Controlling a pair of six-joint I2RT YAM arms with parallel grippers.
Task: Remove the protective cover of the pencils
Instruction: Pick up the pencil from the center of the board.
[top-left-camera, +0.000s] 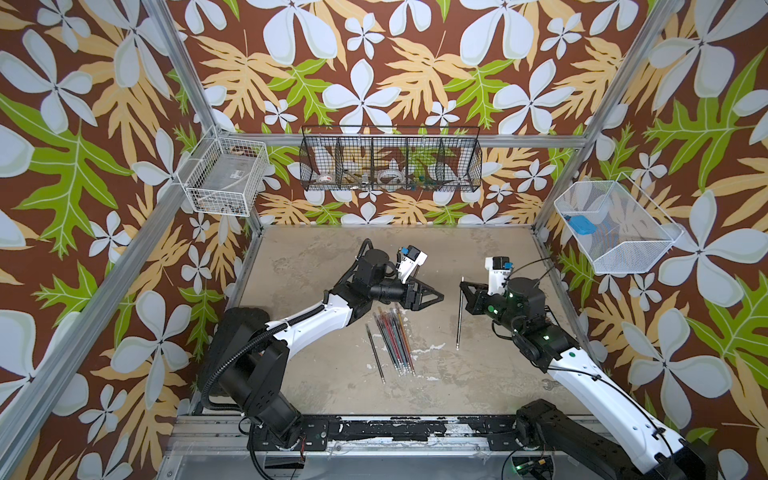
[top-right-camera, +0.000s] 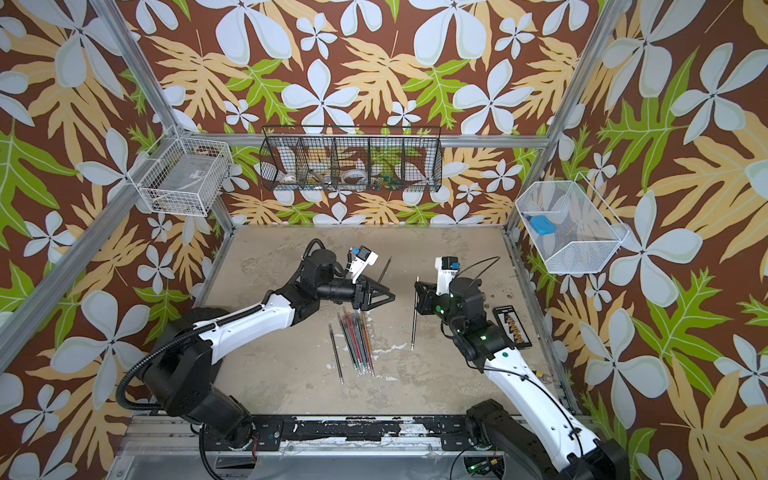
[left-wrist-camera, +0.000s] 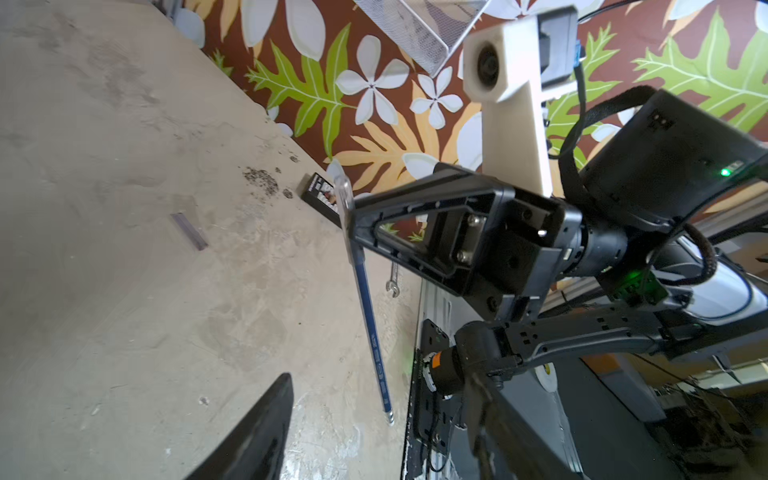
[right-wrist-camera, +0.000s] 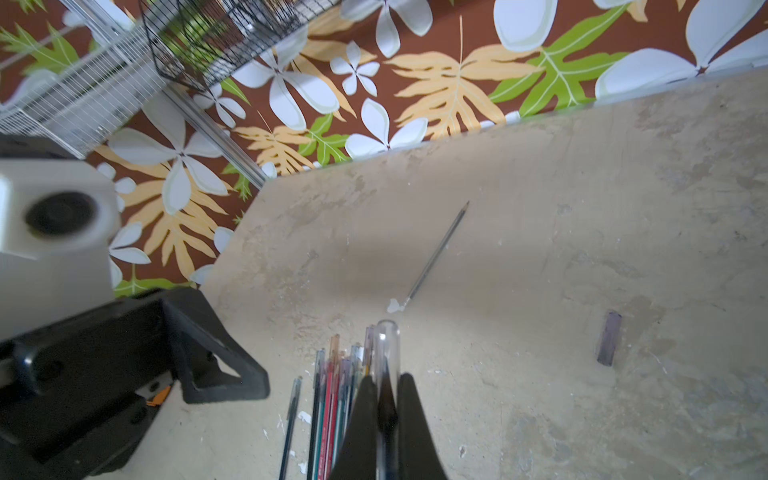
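One held pencil (top-left-camera: 459, 320), cover on, in the right hand (top-left-camera: 462, 286), apart from the pile.
The protective cover (right-wrist-camera: 387, 345), a clear tube, sits on the upper end and juts past the right hand's fingers (right-wrist-camera: 368, 415), which are clamped on the capped end. The blue shaft slants down toward the bench (top-left-camera: 311, 257); whether it touches cannot be told. The left hand (top-left-camera: 439, 296) has its fingers parted and grips nothing; it faces the right hand, a little apart from it. The other pencils (top-left-camera: 392, 340) lie as a capped bundle flat on the bench between the arms, with a single pencil (top-left-camera: 375, 353) just beside them. A bare pencil (right-wrist-camera: 436, 253) lies farther back. A loose cover (right-wrist-camera: 609, 338) lies alone, well apart from the bundle.
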